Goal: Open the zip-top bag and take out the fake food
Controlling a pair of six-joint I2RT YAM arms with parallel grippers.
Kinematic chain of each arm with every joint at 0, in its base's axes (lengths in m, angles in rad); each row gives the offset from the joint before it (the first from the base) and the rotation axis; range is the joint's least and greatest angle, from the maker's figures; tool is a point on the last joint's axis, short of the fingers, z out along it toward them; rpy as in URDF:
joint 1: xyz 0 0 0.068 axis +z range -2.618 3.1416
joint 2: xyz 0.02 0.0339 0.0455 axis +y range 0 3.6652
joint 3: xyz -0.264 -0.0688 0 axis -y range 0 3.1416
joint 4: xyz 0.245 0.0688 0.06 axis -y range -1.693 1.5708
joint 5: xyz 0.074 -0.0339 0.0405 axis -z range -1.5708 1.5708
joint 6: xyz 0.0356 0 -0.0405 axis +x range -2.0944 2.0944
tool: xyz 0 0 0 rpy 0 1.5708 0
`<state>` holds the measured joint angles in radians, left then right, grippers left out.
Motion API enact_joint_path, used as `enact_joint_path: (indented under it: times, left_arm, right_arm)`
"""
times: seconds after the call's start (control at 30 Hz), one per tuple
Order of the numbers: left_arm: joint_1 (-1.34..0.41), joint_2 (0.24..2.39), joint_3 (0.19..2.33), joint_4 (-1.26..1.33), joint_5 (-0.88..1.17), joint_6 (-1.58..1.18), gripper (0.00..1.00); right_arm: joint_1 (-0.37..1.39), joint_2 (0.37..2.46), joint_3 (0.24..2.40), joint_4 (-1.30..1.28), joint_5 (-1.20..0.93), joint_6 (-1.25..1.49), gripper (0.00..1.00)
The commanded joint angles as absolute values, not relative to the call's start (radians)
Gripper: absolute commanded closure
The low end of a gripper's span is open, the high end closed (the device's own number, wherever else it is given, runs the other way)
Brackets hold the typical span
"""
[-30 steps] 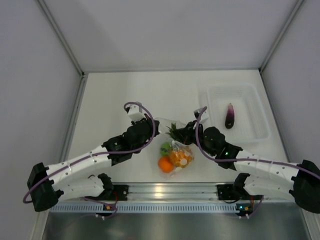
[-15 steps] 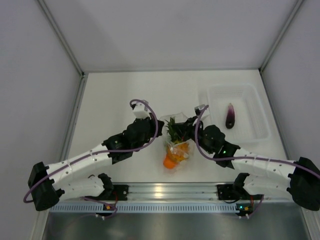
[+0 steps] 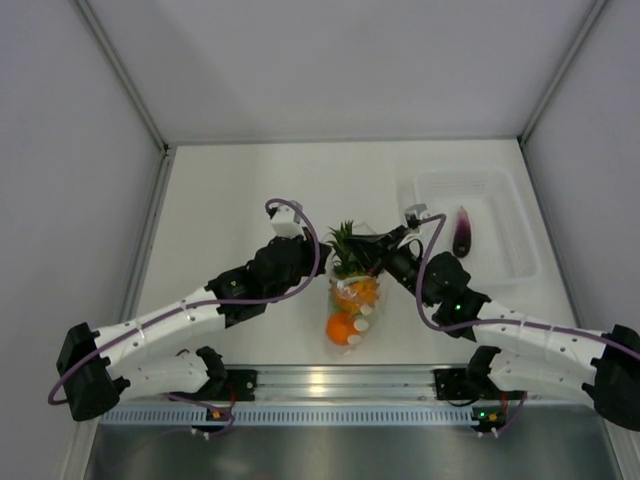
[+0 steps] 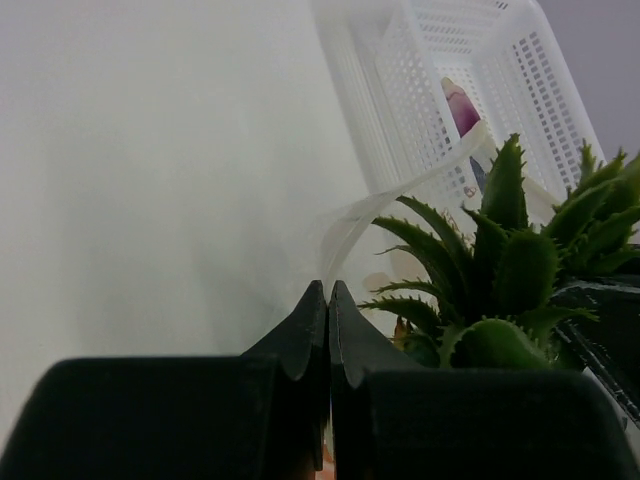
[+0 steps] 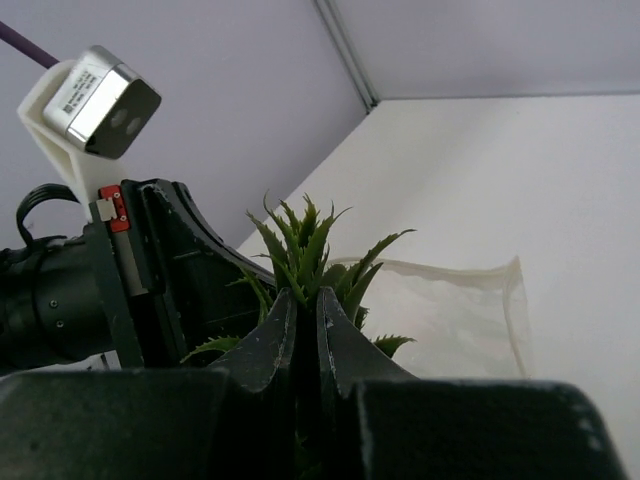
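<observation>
White tabletop (image 3: pixel 230 200) | eggplant (image 3: pixel 459 232) out, in tray (image 3: pixel 500 190) beyond right jaws | left jaws pinching bag (image 3: pixel 366 308) rim, right jaws pinching pineapple leaves | pineapple (image 3: pixel 352 272), orange (image 3: pixel 340 327) left inside, below them

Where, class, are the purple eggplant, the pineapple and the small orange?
purple eggplant (image 3: pixel 460 232), top view, on its dark middle.
pineapple (image 3: pixel 348 248), top view, on its green leaves.
small orange (image 3: pixel 340 327), top view, on its round middle.

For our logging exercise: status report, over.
Shut on zip-top bag: left gripper. Shut on pineapple leaves: right gripper. Top open, pineapple leaves poking out; eggplant in tray. Nothing in the way.
</observation>
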<state>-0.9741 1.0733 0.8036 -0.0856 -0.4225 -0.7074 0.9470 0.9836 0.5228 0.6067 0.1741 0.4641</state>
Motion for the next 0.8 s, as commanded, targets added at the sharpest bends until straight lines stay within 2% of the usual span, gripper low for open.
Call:
enact_joint_path:
  times: [0.0, 0.33, 0.5, 0.77]
  left_arm:
    - [-0.971, 1.028, 0.801, -0.052, -0.410, -0.701, 1.00]
    - [-0.971, 0.999, 0.805, -0.040, -0.292, -0.689, 1.00]
    - [-0.971, 0.985, 0.831, -0.069, -0.351, -0.661, 1.00]
    - [-0.969, 0.991, 0.870, -0.127, -0.460, -0.623, 1.00]
  right_arm:
    - [0.963, 0.937, 0.491, 0.834, 0.149, 0.434, 1.00]
    - [0.965, 1.073, 0.466, 1.164, 0.284, 0.353, 1.00]
    - [0.965, 1.157, 0.483, 1.415, 0.310, 0.334, 1.00]
    - [0.977, 1.181, 0.601, 1.365, 0.270, 0.319, 1.00]
